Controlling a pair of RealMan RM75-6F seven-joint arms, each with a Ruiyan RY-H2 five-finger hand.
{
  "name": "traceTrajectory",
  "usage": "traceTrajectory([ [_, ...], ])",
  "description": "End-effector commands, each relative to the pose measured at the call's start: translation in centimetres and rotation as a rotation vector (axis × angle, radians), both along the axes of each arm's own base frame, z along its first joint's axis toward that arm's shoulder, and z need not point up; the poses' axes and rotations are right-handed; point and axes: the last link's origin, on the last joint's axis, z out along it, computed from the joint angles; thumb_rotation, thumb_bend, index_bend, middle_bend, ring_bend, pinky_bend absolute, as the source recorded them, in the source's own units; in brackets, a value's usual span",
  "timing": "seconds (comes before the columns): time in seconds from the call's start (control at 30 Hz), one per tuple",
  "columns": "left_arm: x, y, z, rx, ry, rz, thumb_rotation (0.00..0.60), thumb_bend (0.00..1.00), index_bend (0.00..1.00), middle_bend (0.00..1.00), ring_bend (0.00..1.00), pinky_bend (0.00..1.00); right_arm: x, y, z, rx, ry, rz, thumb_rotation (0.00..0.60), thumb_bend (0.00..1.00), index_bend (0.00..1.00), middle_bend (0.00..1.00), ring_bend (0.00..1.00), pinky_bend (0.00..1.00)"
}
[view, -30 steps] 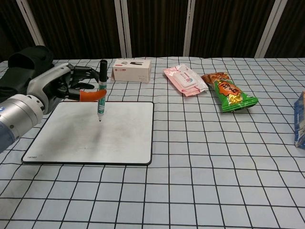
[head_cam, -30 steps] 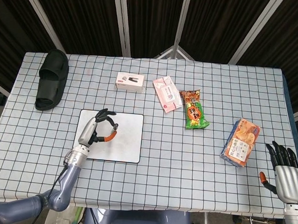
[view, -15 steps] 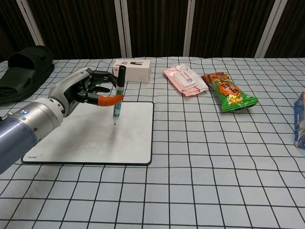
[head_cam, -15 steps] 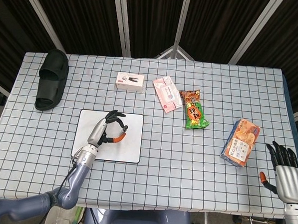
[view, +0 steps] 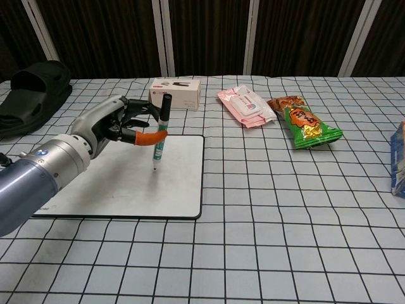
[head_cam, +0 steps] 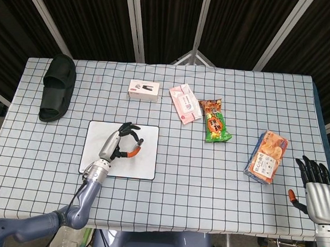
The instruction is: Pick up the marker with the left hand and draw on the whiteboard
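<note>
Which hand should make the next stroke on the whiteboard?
Left. The left hand already holds the marker upright over the whiteboard; the right hand sits far off at the table edge.

**Almost no readable print on the table**

We could not make out any word or number. The white box (view: 175, 93), the pink packet (view: 246, 106), the green snack bag (view: 305, 124) and the orange packet (head_cam: 266, 157) all carried print, but it was too small and blurred for us.
</note>
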Motion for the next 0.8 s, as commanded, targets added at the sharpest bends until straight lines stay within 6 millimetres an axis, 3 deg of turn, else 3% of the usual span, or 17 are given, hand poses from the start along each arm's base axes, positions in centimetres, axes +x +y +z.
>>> traceTrajectory([
  [0.03,-0.2,0.0,-0.1,-0.001,0.004,0.004,0.600,0.50,0.76,0.23,0.08,0.14,0.0,0.0,0.0,0.000,0.000,0.000,0.600,0.36,0.00,0.00,0.00,0.00],
  [0.33,-2.0,0.5,0.8,0.029,0.059,0.013,0.600,0.50,0.76,0.24,0.08,0.14,0.0,0.0,0.0,0.001,-0.001,-0.001,0.600,0.36,0.00,0.00,0.00,0.00],
  [0.57,-3.9,1.7,2.9,0.098,0.121,0.015,0.600,0.50,0.76,0.24,0.08,0.14,0.1,0.1,0.0,0.001,-0.002,0.000,0.600,0.36,0.00,0.00,0.00,0.00],
  [0.8,-3.3,1.7,4.6,0.113,0.012,0.039,0.600,0.50,0.76,0.24,0.08,0.14,0.1,0.1,0.0,0.002,-0.001,0.002,0.600,0.36,0.00,0.00,0.00,0.00],
])
